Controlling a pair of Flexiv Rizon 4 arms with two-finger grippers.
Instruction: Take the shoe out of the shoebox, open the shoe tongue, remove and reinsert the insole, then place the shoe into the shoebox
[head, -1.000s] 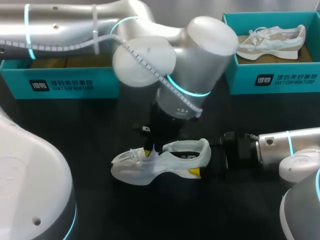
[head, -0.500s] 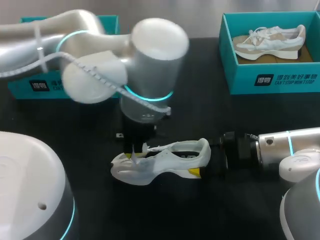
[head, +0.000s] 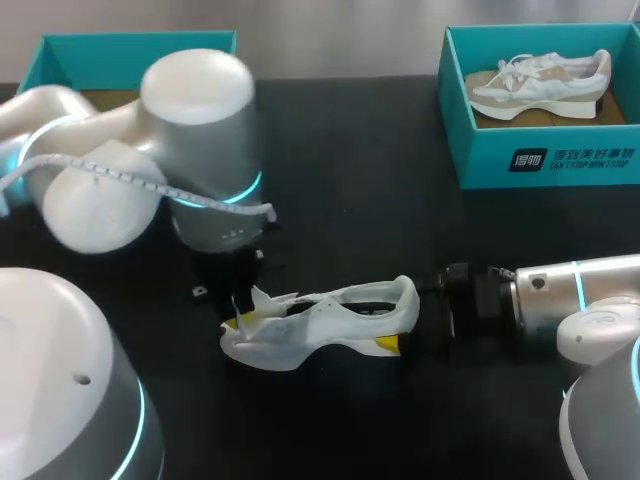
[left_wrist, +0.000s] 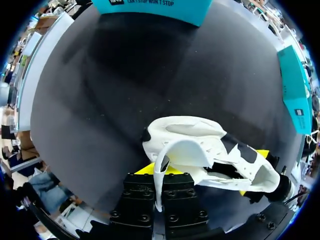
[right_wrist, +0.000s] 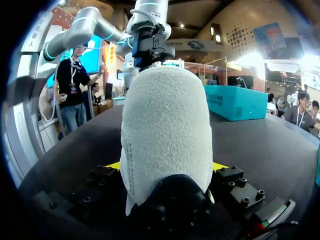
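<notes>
The shoe (head: 330, 318) lies mid-table between the left gripper (head: 243, 318) at its toe and the right gripper (head: 405, 325) at its heel. One shoebox (head: 60, 50) stands behind left; another shoebox (head: 540, 160), holding a second shoe (head: 545, 85), stands behind right.

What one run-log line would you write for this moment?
white fabric sneaker: on black table | left gripper: shut on its tongue | right gripper: shut on its heel

Two shoes (head: 310, 335) (head: 545, 82), likely two shoeboxes (head: 545, 160) (head: 130, 42), two arms (head: 190, 130) (head: 570, 295).
</notes>
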